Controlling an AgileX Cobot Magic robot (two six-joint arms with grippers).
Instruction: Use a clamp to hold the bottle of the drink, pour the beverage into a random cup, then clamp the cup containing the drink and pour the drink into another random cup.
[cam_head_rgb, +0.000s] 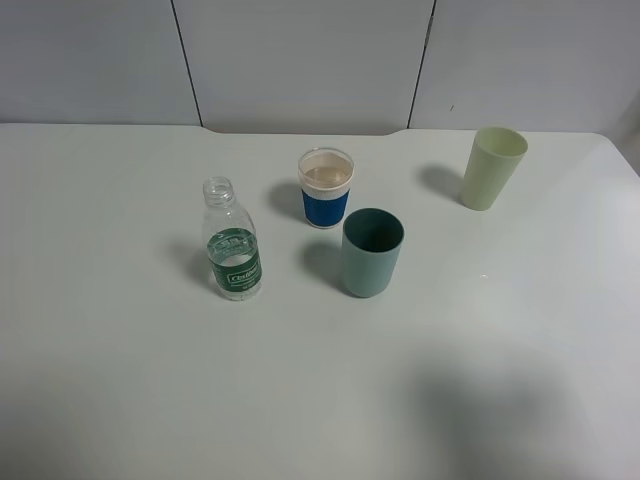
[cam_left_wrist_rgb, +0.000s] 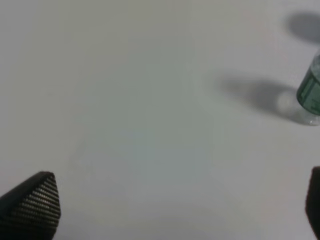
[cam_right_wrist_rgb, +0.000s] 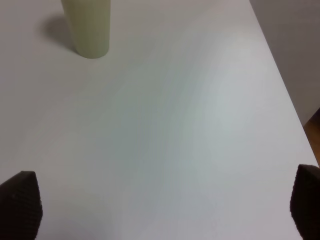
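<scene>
A white counter (cam_head_rgb: 120, 380) seen from above. Left of centre stands a small clear uncapped bottle (cam_head_rgb: 232, 241); its green label has white lettering too small to read. At centre stands a white cup with a blue band (cam_head_rgb: 326, 188), and just lower right of it a teal cup (cam_head_rgb: 372, 252). A pale yellow-green cup (cam_head_rgb: 492, 168) stands upper right. In the wrist views, the left end effector (cam_left_wrist_rgb: 175, 210) and right end effector (cam_right_wrist_rgb: 165, 212) are each spread wide over bare counter, holding nothing.
</scene>
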